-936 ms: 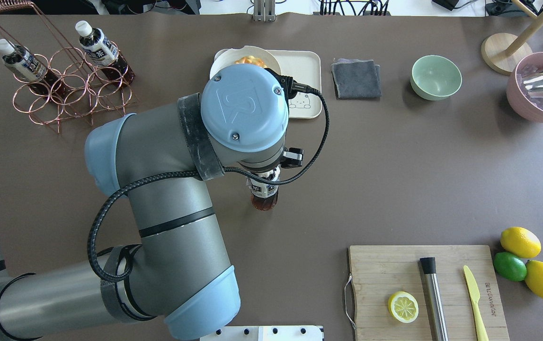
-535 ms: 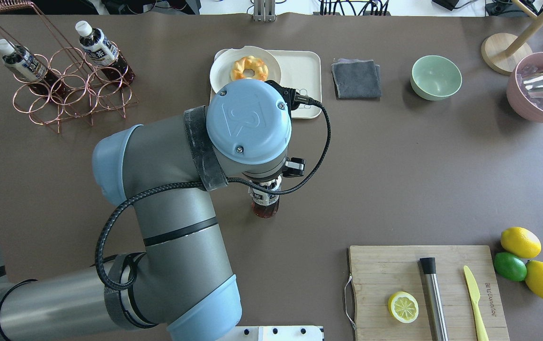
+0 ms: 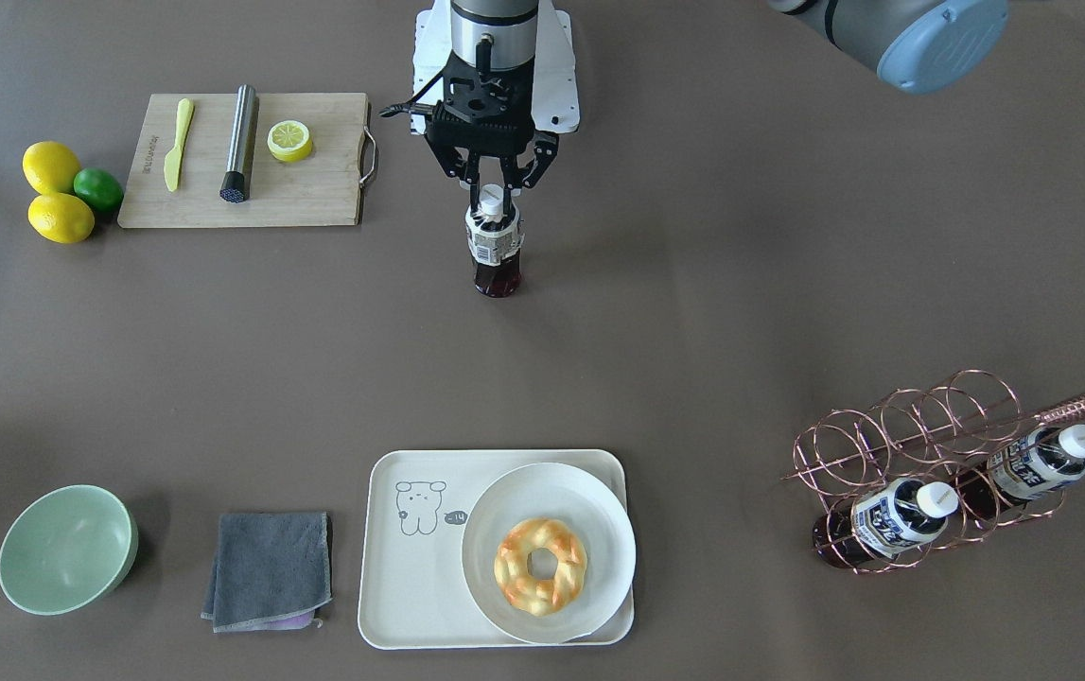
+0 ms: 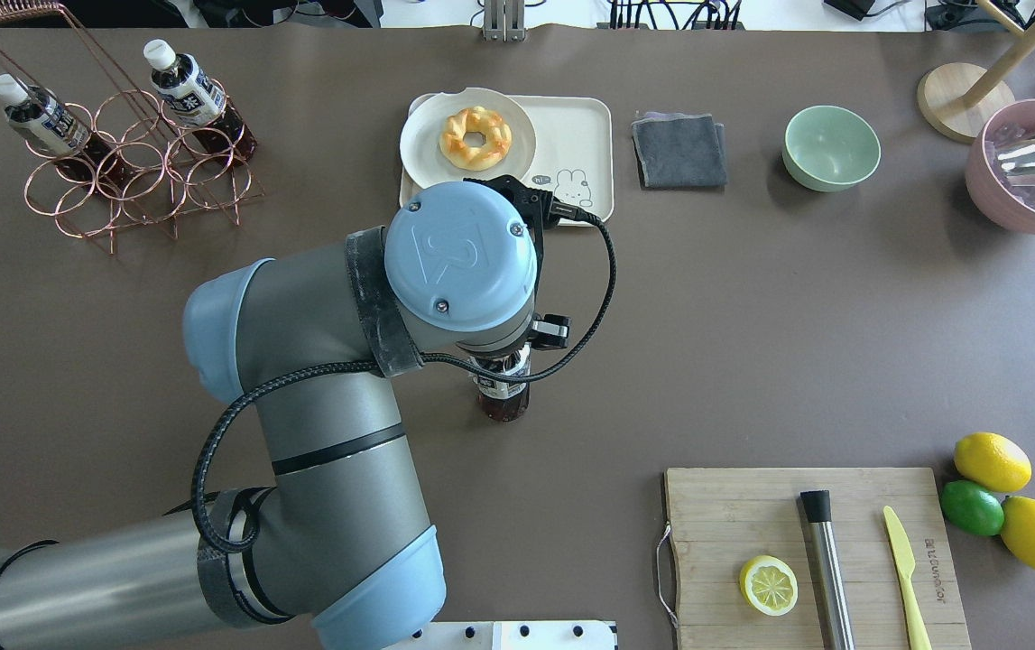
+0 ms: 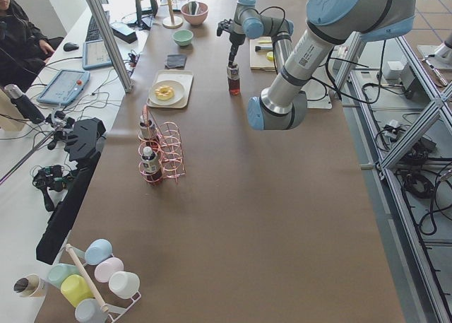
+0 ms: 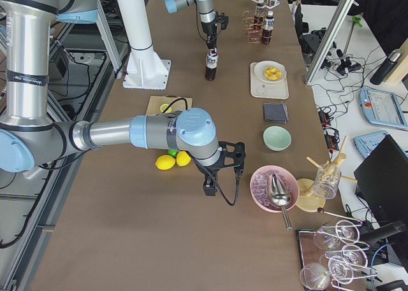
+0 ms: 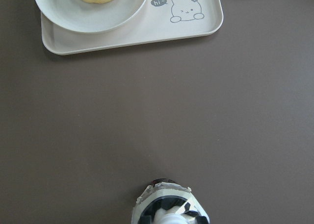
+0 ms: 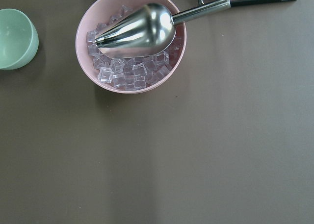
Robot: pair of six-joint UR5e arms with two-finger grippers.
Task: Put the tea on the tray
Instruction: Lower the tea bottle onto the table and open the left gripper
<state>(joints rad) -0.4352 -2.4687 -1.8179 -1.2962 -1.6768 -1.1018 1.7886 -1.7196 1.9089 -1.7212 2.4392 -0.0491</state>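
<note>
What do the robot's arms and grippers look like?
Both the left arm and right arm are grey tubes with rounded pale-blue joint caps, one embossed with a UR logo. A black braided cable, strapped on with black bands, runs along the left arm. The left gripper is black with two skeletal fingers.

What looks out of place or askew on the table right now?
Only the round plate stands out: it sits off-centre on the tray, its edge overhanging the tray's rim at one corner, so only the side with the drawing is bare. The tea is upright in the left gripper; no spill shows.
</note>
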